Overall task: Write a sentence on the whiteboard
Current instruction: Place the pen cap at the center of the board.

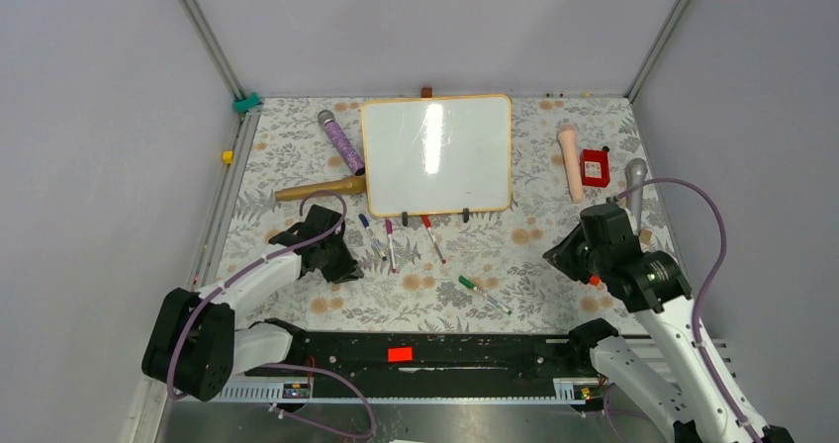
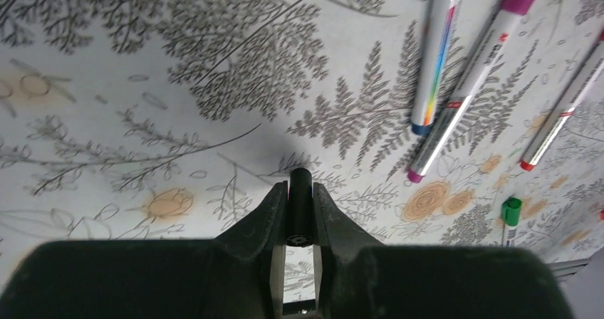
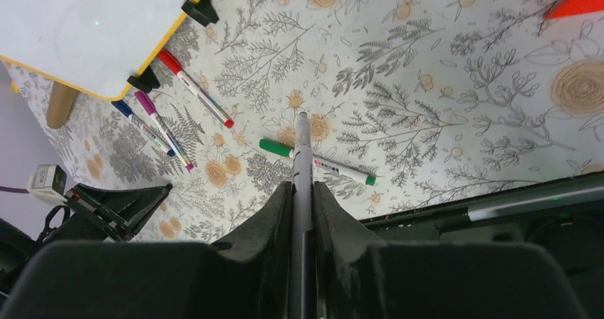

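Awaiting its text, the whiteboard: lies flat at the far middle of the floral tablecloth, well apart from both arms. Its glossy face is blank apart from glare.
Sentence: none of it is written yet.
Right gripper: clamped on a slim grey marker that juts straight out past the fingertips. It hovers over the near right of the cloth, probably held this way so the tip leads toward the board.
Left gripper: pinched on a short black cap-like piece, low over the cloth at the near left. I judge it is about to set the piece down there.
Out of the way: a blue marker, a magenta marker and a red marker lie loose just off the board's near edge, by its black feet. A reach from the right likely passes to the right of them.
Nearer: a green marker lies under the held marker's line.
Flanks: a glittery purple microphone and a wooden handle lie just beside the board's left edge. A pink cylinder and a red box sit to its right.
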Robot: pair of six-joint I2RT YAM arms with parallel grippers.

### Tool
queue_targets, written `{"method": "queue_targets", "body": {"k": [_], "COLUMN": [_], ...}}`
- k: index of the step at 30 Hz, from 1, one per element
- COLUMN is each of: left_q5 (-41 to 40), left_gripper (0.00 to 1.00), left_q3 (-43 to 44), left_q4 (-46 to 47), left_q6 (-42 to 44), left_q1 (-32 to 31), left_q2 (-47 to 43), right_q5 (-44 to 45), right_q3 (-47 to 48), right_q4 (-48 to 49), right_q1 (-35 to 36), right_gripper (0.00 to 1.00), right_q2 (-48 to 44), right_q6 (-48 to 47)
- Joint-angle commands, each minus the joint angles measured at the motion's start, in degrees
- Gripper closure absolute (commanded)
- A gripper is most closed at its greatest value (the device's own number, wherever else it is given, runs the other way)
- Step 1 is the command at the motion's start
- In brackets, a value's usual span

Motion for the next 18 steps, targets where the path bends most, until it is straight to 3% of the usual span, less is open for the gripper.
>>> {"method": "queue_targets", "body": {"k": [1, 8, 18], "left_q5": [-0.70, 1.68, -5.42], "left_gripper": [1.00, 1.00, 1.00], "left_q3": [0.23, 3.03, 5.77], "left_q4": [4.18, 5.45, 3.61], "left_q6": [-0.31, 1.40, 3.85], "left_q1": [-0.14, -0.14, -0.14], "left_q2": [2.55, 7.32, 9.64], "right_q5": [4.70, 8.27, 6.72], "right_q3": [-0.51, -2.38, 4.19], "right_q4": [0.80, -6.05, -10.46], "right_q1": [-0.13, -0.14, -0.13], "right_gripper": [1.00, 1.00, 1.00], "right_q2": [-3.25, -6.39, 1.63], "right_q6": [-3.78, 0.07, -5.07]}}
